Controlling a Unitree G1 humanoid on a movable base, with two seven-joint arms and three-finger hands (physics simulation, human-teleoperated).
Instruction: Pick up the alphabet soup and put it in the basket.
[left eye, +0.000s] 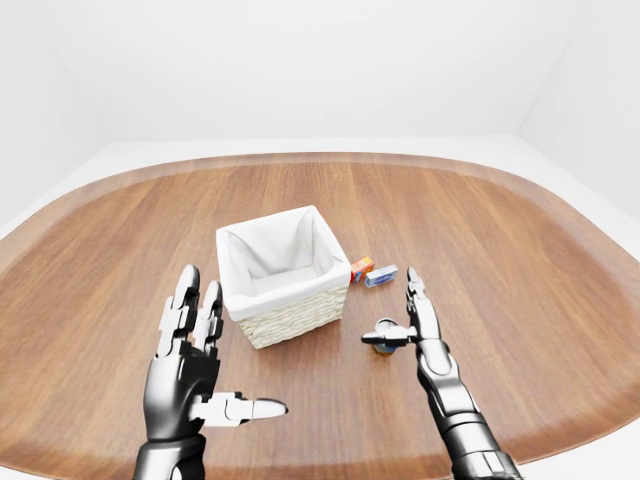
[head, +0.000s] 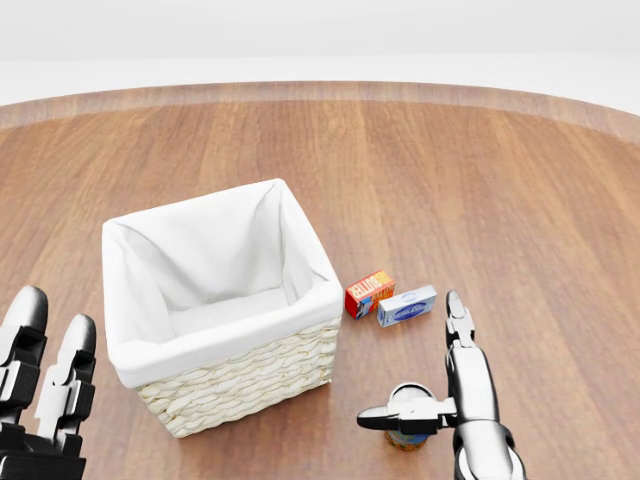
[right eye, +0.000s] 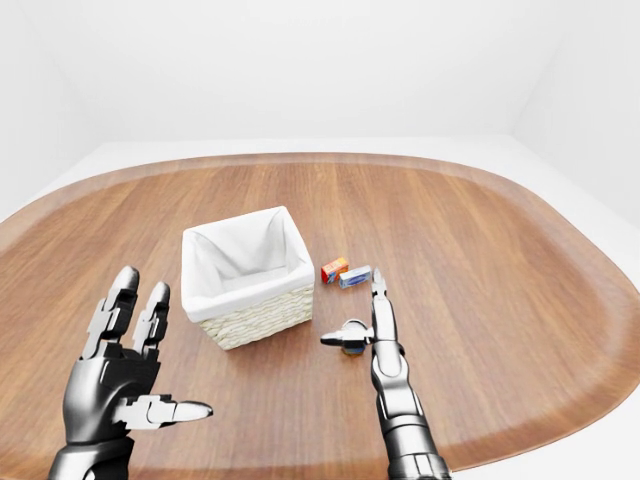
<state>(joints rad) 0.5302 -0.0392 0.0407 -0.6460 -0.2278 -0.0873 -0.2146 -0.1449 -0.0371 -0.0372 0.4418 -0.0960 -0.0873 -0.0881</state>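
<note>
Now the spread right hand (head: 440, 385) should sink beside the alphabet soup (head: 408, 428), then close squarely.

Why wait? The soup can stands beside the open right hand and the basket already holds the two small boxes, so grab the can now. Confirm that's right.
Not quite. The basket is empty; its white lining is bare in the head view. The two small boxes lie on the table, right of the basket. The soup can does stand beside the open right hand, under its thumb.
</note>
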